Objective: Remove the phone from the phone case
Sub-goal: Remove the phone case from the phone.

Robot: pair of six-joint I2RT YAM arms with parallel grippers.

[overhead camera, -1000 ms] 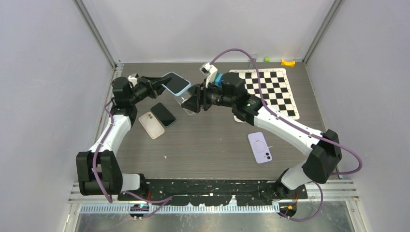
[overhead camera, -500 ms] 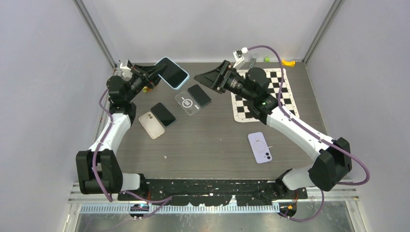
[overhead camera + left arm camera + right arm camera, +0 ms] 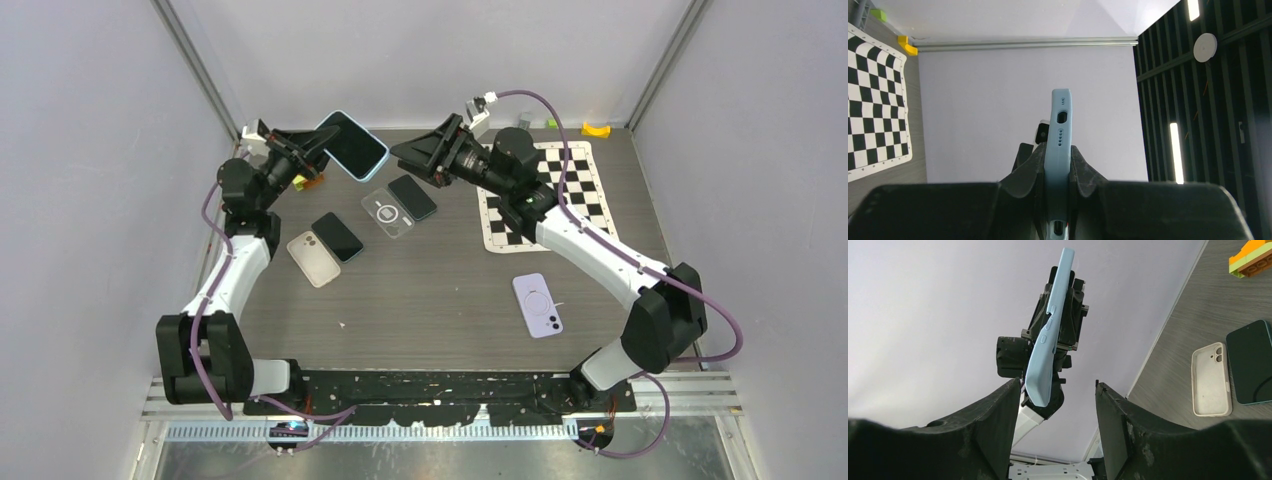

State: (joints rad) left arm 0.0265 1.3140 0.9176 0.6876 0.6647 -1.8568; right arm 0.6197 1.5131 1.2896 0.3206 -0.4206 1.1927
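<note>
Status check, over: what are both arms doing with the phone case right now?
Left fingers shut on blue-cased phone, held aloft. Right fingers open, empty, facing it, apart. Phone not yet out. Nothing between them.

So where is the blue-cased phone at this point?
The blue-cased phone is toward the far left in the top view, held above the table, clamped in the left gripper. The open right gripper faces it from the right, not touching.
</note>
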